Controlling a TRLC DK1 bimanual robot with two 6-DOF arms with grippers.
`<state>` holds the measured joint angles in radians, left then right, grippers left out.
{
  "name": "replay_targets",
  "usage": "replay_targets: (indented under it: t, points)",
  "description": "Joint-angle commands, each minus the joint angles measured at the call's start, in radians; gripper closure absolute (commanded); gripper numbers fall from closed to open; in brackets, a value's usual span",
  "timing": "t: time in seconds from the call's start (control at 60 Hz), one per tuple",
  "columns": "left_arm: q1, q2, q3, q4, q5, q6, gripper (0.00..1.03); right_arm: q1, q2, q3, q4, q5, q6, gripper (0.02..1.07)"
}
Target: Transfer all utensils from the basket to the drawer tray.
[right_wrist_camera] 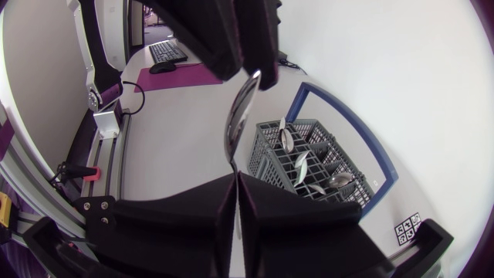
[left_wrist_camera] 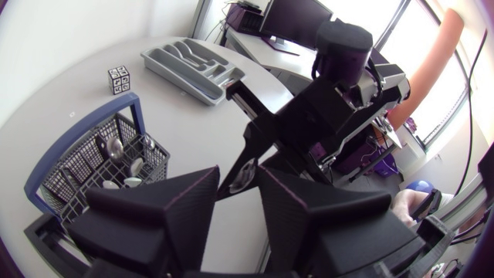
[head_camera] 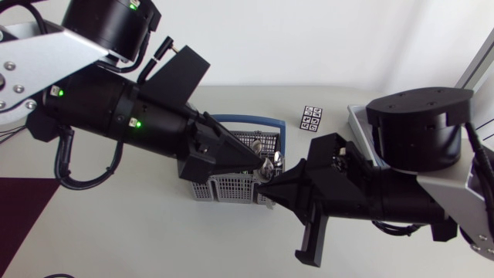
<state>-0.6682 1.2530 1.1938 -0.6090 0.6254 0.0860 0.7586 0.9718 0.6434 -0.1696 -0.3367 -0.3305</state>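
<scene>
Item: spoon (right_wrist_camera: 241, 108). Handle clamped in my right hand (right_wrist_camera: 235, 179); bowl sits between the parted fingers of my left hand (left_wrist_camera: 240, 174). I'd back left straight off, then carry it to the drawer tray (left_wrist_camera: 176, 77).

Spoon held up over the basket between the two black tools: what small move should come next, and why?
Probably the right tool should draw the spoon back, clear of the left tool, and toward the drawer tray. The right tool is shut on the handle, while the left tool looks open at the bowl end, so only the right one seems to carry it. More utensils wait in the basket.
</scene>
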Motion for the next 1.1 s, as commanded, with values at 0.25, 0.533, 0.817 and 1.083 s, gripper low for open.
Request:
replay_targets:
  t: [0.25,0.533,0.817,1.083]
  points:
    - [0.14,0.011,0.118,0.069,-0.224,-0.052,0.26,-0.174,-0.154,-0.096,-0.133,0.022,-0.091,1.02]
    - [0.058,0.034,0.049,0.022,-0.526,0.123,0.26,-0.665,-0.209,-0.125,-0.186,-0.09,-0.374,1.02]
    - [0.002,0.049,-0.01,0.034,-0.596,0.184,0.26,-1.101,-0.015,-0.093,-0.122,-0.263,-0.659,1.02]
    - [-0.005,0.069,-0.016,0.037,-0.616,0.202,0.26,-1.38,0.341,0.07,-0.07,-0.354,-0.964,1.02]
